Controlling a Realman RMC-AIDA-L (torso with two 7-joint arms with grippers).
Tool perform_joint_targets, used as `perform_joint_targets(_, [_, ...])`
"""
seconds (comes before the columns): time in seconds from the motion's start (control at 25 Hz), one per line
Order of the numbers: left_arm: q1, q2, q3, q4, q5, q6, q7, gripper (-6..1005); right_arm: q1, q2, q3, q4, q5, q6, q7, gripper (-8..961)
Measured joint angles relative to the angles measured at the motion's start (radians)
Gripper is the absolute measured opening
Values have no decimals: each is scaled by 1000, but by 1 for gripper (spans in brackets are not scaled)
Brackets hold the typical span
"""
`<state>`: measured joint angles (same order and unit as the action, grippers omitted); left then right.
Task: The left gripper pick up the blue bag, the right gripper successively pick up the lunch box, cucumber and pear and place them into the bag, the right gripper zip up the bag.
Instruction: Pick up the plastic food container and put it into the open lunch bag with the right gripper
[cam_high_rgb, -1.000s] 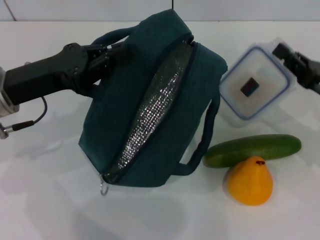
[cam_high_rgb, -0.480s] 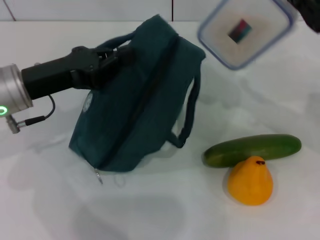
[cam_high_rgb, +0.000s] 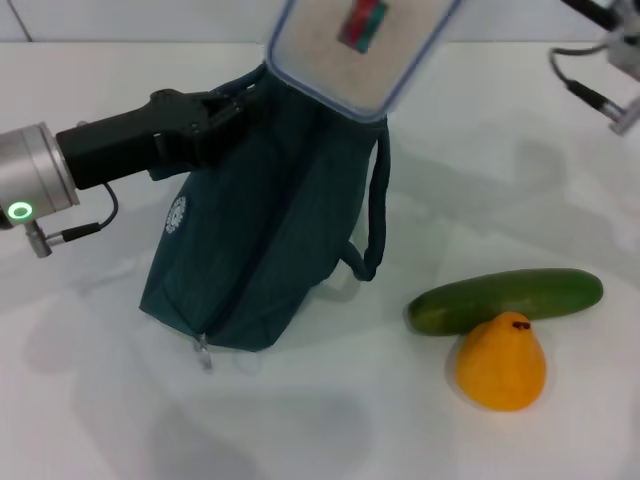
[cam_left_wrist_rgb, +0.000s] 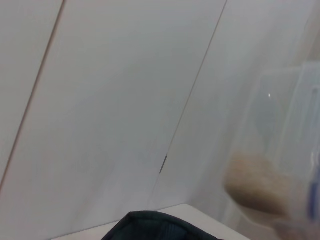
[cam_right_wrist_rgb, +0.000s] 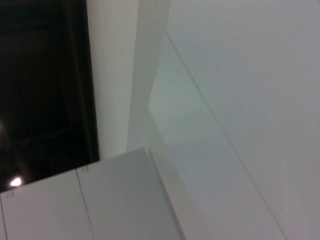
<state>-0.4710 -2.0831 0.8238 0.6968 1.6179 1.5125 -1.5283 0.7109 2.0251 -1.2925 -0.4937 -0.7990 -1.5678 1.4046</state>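
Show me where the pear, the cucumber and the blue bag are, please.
pear (cam_high_rgb: 500, 365): head view, on the middle of its orange-yellow body.
cucumber (cam_high_rgb: 510, 296): head view, on the middle of its green length.
blue bag (cam_high_rgb: 265, 240): head view, on its fabric side.

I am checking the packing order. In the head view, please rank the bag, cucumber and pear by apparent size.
1. the blue bag
2. the cucumber
3. the pear

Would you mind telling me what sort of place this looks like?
Probably a lab test bench: a bare white table, plain white wall panels, and only staged props, a bag, cucumber and pear.
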Motion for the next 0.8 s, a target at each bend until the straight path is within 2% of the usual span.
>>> perform_joint_targets(0.2, [-4, 0, -1, -10, 0, -22, 13, 40, 28, 2, -44, -2, 0, 58, -4, 120])
perform_joint_targets(0.52, [-9, 0, -6, -13, -5, -39, 17, 40, 10, 3, -67, 6, -4, 126, -28, 123])
perform_joint_targets(0.8, [-6, 1, -7, -13, -9, -56, 17, 40, 6, -6, -87, 76, -11, 162, -27, 126])
